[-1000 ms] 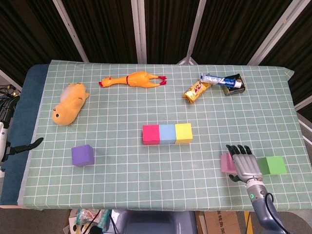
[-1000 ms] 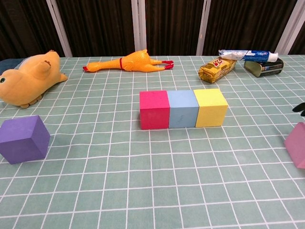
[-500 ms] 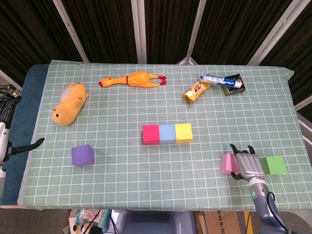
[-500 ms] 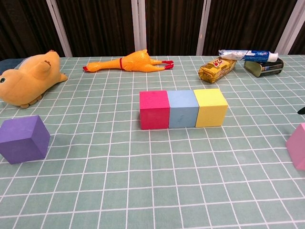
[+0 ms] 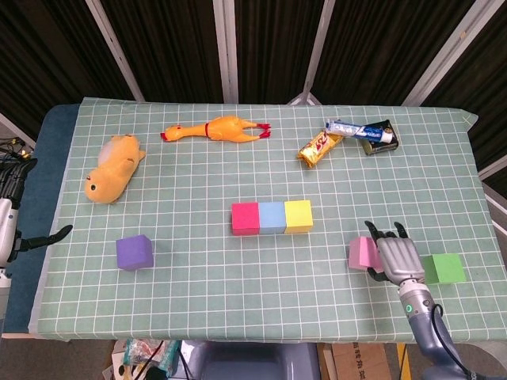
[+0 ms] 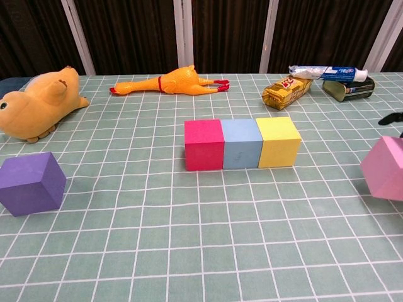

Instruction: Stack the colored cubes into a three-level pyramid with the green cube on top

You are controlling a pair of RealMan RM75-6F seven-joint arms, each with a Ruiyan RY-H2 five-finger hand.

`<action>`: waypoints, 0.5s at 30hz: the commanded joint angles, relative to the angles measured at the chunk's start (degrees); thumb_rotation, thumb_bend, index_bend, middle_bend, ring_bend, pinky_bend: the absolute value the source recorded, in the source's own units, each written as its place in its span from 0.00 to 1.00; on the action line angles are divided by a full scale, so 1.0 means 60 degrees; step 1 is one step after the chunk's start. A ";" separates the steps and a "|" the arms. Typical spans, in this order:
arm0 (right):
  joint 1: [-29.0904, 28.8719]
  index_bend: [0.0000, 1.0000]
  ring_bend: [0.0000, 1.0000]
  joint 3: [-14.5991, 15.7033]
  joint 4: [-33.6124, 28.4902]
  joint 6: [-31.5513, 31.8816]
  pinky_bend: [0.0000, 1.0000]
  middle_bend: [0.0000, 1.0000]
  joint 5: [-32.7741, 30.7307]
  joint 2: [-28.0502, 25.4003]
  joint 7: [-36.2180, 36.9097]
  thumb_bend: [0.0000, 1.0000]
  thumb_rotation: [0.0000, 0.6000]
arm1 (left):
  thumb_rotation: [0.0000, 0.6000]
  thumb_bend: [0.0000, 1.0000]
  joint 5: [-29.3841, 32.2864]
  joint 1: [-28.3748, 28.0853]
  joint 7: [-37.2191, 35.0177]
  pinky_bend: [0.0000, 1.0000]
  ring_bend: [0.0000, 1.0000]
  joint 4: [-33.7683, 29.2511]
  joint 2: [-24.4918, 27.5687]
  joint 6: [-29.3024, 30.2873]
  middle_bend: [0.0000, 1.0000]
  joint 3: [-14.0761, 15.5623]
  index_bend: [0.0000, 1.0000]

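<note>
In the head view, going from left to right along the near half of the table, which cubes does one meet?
purple cube → red cube → blue cube → yellow cube → pink cube → green cube

The right hand had a grey metallic back, black fingers and a grey wrist bearing a small green indicator light.

Open cloth lies between the cube row and the table's front edge. Only the purple cube stands front-left.
</note>
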State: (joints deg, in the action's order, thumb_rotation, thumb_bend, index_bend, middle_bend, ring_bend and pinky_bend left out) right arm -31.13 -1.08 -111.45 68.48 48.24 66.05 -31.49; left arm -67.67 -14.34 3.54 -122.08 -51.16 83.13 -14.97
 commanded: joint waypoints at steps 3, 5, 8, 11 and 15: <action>-0.0479 0.00 0.28 -0.0541 -0.0458 -0.0160 0.00 0.35 -0.0136 -0.0515 -0.0337 0.34 1.00 | 1.00 0.07 0.0235 -0.0056 0.0228 0.07 0.02 -0.0004 0.0096 -0.0150 0.04 0.0030 0.00; -0.0690 0.00 0.28 -0.0737 -0.0551 -0.0256 0.00 0.35 -0.0194 -0.0674 -0.0488 0.34 1.00 | 1.00 0.07 0.0342 -0.0076 0.0342 0.07 0.02 -0.0004 0.0146 -0.0204 0.04 0.0040 0.00; -0.1081 0.00 0.28 -0.1035 -0.0657 -0.0502 0.00 0.35 -0.0420 -0.0926 -0.0767 0.34 1.00 | 1.00 0.07 0.0583 -0.0133 0.0572 0.07 0.02 -0.0019 0.0233 -0.0318 0.04 0.0047 0.00; -0.1424 0.00 0.28 -0.1263 -0.0660 -0.0735 0.00 0.35 -0.0702 -0.1051 -0.0967 0.34 1.00 | 1.00 0.07 0.0742 -0.0172 0.0605 0.07 0.02 -0.0039 0.0244 -0.0368 0.04 0.0020 0.00; -0.1928 0.00 0.28 -0.1455 -0.0591 -0.1169 0.00 0.35 -0.1163 -0.1089 -0.1238 0.34 1.00 | 1.00 0.07 0.0881 -0.0203 0.0568 0.07 0.02 -0.0019 0.0252 -0.0391 0.04 -0.0026 0.00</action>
State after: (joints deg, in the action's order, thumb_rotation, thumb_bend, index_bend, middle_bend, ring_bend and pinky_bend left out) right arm -41.58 -9.26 -115.16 62.52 42.23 59.70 -38.11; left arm -62.51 -15.51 7.04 -122.23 -49.68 80.82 -15.05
